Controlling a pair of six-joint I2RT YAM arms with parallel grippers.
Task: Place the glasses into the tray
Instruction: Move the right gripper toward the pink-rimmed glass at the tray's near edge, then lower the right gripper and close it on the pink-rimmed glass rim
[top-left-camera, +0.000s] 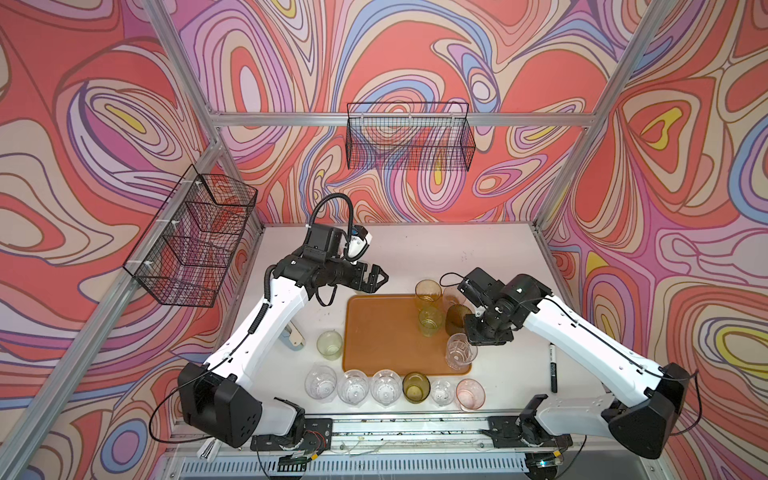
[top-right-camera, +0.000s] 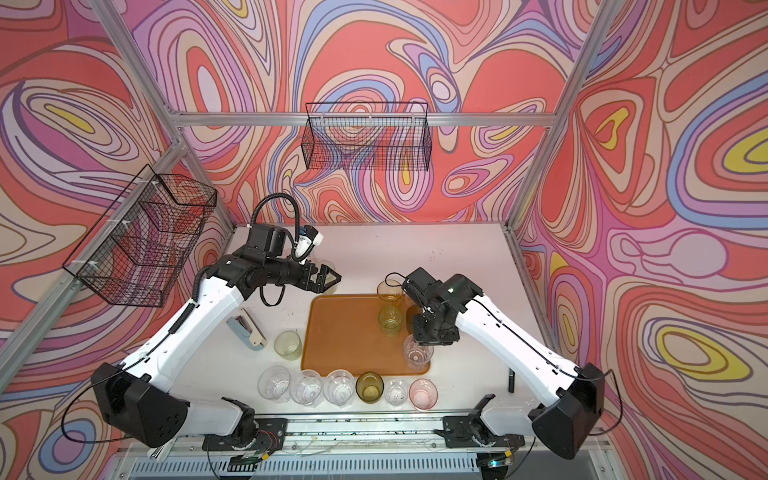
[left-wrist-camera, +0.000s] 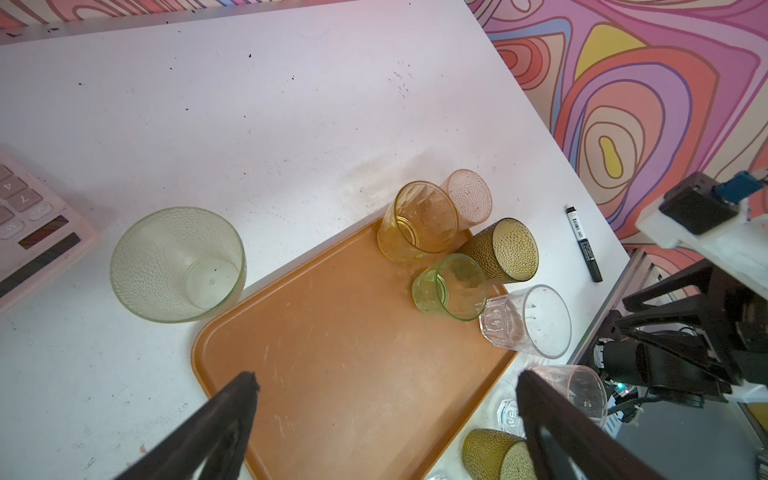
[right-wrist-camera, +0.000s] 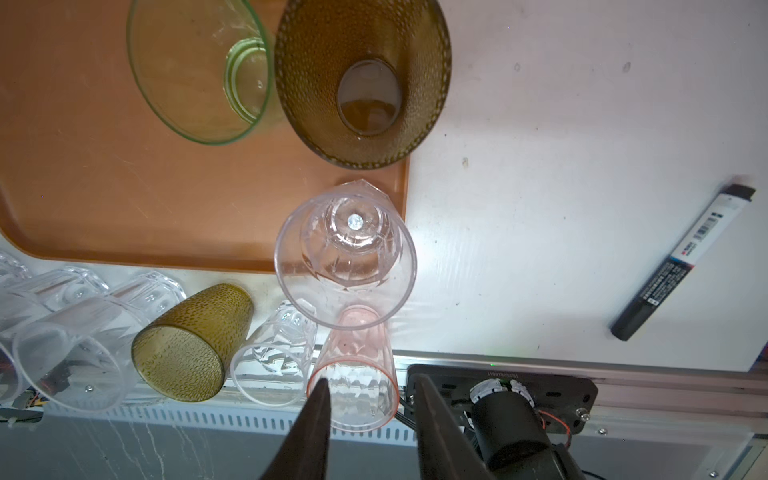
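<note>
Clear faceted tumbler (right-wrist-camera: 345, 253) upright on the tray (top-left-camera: 382, 332), mouth up
My right tool (right-wrist-camera: 370, 390) hangs above it, jaws parted, gripping nothing; left tool (left-wrist-camera: 386, 399) spread wide

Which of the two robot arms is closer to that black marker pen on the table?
The right. The right gripper hangs over the tray's edge, near the marker. The left gripper hovers beyond the tray's far corner.

A black marker (top-left-camera: 553, 370) is lying on the white counter (top-left-camera: 415, 249) near its right edge, capped. A pale blue and cream stapler (top-right-camera: 246, 329) is sitting near the left edge. A pink calculator (left-wrist-camera: 29, 224) is showing in the left wrist view. Two black wire baskets are hanging on the swirled walls, one at the back (top-left-camera: 409, 137), one on the left (top-left-camera: 193, 237).
</note>
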